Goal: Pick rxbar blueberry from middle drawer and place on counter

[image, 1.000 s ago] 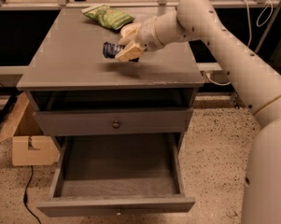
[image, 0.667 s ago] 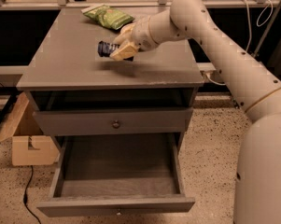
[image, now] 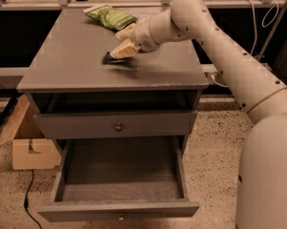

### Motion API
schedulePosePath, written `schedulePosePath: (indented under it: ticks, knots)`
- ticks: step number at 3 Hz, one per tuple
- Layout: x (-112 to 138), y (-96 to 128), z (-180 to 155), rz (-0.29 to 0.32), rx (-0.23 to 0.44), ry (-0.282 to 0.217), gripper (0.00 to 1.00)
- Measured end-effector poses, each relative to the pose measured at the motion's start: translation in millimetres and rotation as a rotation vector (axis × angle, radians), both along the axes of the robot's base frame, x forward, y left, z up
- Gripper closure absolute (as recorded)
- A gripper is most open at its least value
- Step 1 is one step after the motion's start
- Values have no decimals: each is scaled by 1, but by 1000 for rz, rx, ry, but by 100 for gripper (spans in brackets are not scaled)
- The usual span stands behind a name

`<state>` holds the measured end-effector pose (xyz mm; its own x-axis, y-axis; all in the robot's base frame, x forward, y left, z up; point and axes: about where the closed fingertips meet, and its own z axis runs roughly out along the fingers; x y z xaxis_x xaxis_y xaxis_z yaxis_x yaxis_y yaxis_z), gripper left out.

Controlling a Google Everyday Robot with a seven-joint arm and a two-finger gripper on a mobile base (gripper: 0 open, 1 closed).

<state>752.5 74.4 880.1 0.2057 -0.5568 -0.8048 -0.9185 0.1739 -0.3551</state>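
Observation:
The rxbar blueberry (image: 107, 58) shows as a dark navy end sticking out under the lower finger (image: 124, 49), low on or just above the counter (image: 71, 66). My gripper (image: 116, 45) is over the middle of the counter, reaching in from the right, and is letting go of the bar. Most of the bar is hidden by the fingers. The middle drawer (image: 119, 173) stands pulled open below, with a plain grey inside and nothing in it.
A green crinkly snack bag (image: 109, 16) lies at the back of the counter, just behind the gripper. A closed drawer front with a dark knob (image: 118, 126) sits above the open drawer. A cardboard box (image: 29, 144) and a cable (image: 26, 209) are on the floor at left.
The gripper at the bar has shifted slightly, staying at about the same height.

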Motion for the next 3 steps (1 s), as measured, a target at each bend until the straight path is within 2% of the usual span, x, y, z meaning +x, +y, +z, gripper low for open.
schedulePosePath:
  ticks: [1, 2, 3]
  knots:
    - [-3, -11, 3, -25, 9, -1, 0]
    - [-12, -47, 7, -98, 27, -5, 0]
    - [-37, -118, 16, -223, 83, -26, 0]
